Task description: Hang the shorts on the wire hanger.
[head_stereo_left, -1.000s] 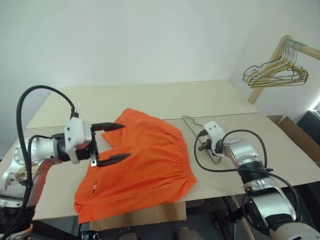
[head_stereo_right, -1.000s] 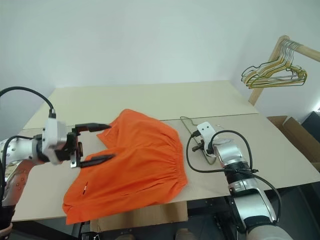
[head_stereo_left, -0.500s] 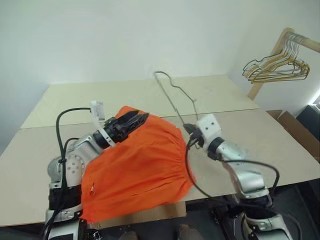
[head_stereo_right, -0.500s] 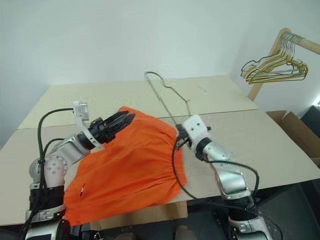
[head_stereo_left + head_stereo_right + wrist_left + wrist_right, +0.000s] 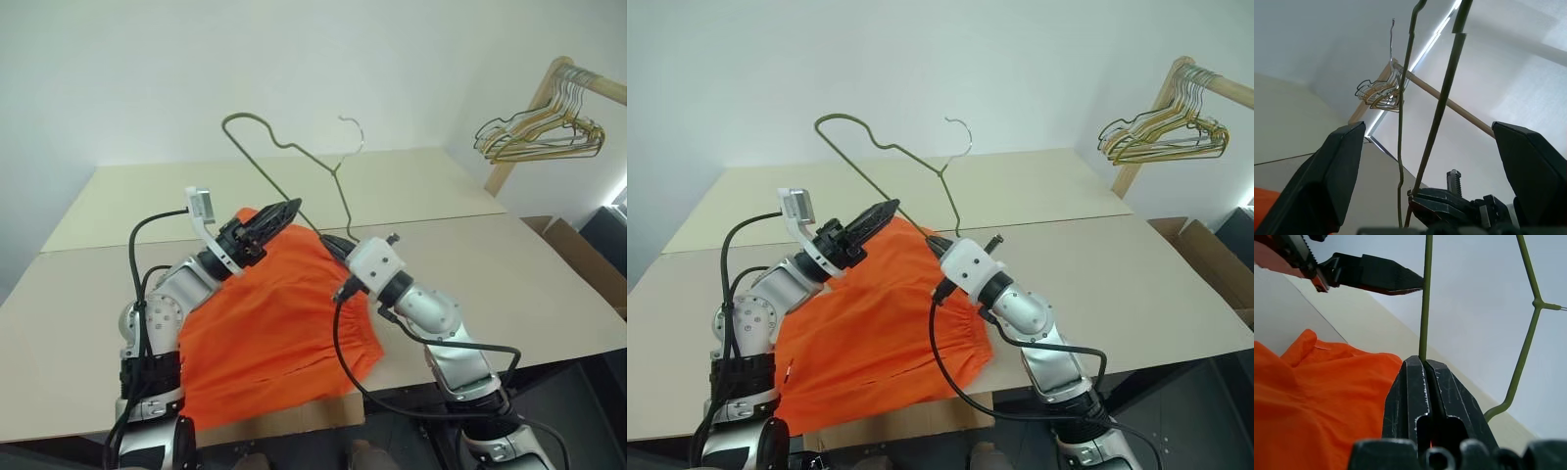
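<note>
The right gripper (image 5: 333, 245) is clamped on the hanger (image 5: 284, 147), holding it up over the table (image 5: 431, 186) with the hook uppermost and the wire frame slanting up and to the left. The right wrist view gives the grip closely: the two black fingers (image 5: 1410, 382) meet with one olive wire rising straight out from between them, and a second wire bends away beside it. The eye views cannot resolve that pinch, but they show the whole outline of the hanger against the wall.

The left gripper (image 5: 279, 211) reaches in from the left, its tips near the lower wire of the hanger. From the eyes its fingers look almost together; the left wrist view shows otherwise, with the fingers (image 5: 1337, 176) standing wide apart and the hanger's two wires rising between them, touching neither. That view also shows the right gripper's tips at the base of the wires.

The shorts (image 5: 274, 323) lie flat on the table below both arms, their gathered waistband toward the right, held by neither gripper.

A rack of hangers (image 5: 534, 132) hangs on a wooden rail at far right, well apart from the table.
</note>
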Available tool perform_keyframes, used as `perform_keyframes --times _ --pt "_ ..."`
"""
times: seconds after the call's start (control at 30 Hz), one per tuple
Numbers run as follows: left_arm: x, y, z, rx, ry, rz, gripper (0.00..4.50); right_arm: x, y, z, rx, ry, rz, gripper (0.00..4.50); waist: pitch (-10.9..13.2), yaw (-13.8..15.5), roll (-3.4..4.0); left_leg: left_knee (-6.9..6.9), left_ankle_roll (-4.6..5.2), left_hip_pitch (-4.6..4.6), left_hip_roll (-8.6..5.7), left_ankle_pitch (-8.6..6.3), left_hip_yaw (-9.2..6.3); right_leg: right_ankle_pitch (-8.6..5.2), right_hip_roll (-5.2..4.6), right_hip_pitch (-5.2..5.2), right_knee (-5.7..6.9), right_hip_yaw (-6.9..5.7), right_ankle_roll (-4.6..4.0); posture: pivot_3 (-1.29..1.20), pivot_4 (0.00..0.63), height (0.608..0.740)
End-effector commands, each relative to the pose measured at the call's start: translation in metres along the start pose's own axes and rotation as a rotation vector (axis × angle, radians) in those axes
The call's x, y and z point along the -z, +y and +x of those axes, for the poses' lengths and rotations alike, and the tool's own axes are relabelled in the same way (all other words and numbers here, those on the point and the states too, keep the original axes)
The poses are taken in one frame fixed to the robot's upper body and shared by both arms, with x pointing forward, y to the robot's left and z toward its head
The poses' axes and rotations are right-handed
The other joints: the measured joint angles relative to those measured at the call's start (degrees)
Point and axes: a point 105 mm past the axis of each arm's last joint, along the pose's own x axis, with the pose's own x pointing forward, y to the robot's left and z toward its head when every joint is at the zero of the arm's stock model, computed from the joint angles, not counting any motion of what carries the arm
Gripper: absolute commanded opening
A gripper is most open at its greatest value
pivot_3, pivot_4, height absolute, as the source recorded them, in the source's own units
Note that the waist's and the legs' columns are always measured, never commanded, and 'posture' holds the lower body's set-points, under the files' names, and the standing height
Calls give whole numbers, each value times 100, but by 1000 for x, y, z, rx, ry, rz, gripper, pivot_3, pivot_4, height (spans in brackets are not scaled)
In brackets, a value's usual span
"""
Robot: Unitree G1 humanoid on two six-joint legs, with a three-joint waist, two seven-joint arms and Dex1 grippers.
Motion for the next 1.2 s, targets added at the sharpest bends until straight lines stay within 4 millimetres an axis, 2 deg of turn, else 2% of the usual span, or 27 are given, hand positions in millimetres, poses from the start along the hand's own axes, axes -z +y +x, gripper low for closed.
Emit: perform_keyframes --times 0.03,0.13,0.2,0.5,0.53,0.7,0.8,1.03,1.07,1.13,1.17,1.2 --pt "-12 -9 8 28 -46 58 4500 -7 2 -1 -11 -41 -48 26 0 4 0 0 0 0 0 0 0 0 0 1 0 0 0 -11 0 740" --pt "-16 -7 8 18 -81 55 3888 -4 4 0 -11 -34 -54 0 0 1 0 0 0 2 0 0 0 0 0 2 0 0 0 -12 0 740" --pt "-17 -7 7 23 -92 52 3288 -1 5 0 -12 -23 -76 0 0 1 0 0 0 2 0 0 0 0 0 2 0 0 0 -12 0 740" --pt "-12 3 8 -36 -87 31 194 2 -1 3 55 -9 -94 0 -1 3 -1 0 0 1 0 0 -1 0 0 2 0 0 0 -19 0 740" --pt "-11 4 9 -45 -90 23 16 2 -2 4 65 -10 -95 0 -1 -1 -1 0 0 1 -1 0 -1 0 0 2 0 1 0 -19 0 740" --pt "-10 7 10 -59 -102 23 16 1 1 6 52 -14 -129 0 -1 -1 -2 0 -1 1 0 0 -1 0 0 2 0 1 -1 -21 0 740" --pt "-10 3 11 -44 -89 69 0 0 9 4 -15 -17 -147 766 -2 1 -2 0 -1 1 -1 0 0 0 0 2 -1 0 0 -20 0 740" --pt "-24 0 12 -31 -95 235 0 -1 4 0 -23 -29 -154 3173 -1 -3 -3 0 -1 3 -1 1 -1 1 1 3 0 0 -1 -19 0 740" --pt "-27 1 11 -28 -100 248 0 -1 2 -2 -23 -30 -112 3515 -1 -1 -3 0 -1 3 -2 1 0 1 1 3 0 0 -1 -19 0 740" --pt "-39 -7 8 37 -112 299 0 3 -4 -12 -72 2 93 4231 -1 1 -3 0 -2 1 -2 1 -1 1 0 3 -1 -1 -1 -18 0 740" --pt "-44 -12 6 82 -103 324 0 4 -8 -18 -112 14 208 4476 -1 1 -3 0 -1 2 -2 1 -2 1 0 5 -2 -1 -1 -18 0 740" --pt "-47 -15 5 112 -95 341 0 4 -9 -23 -145 19 281 4476 -1 0 -3 0 -1 0 -1 1 -2 1 0 5 -3 -2 -1 -18 0 740"
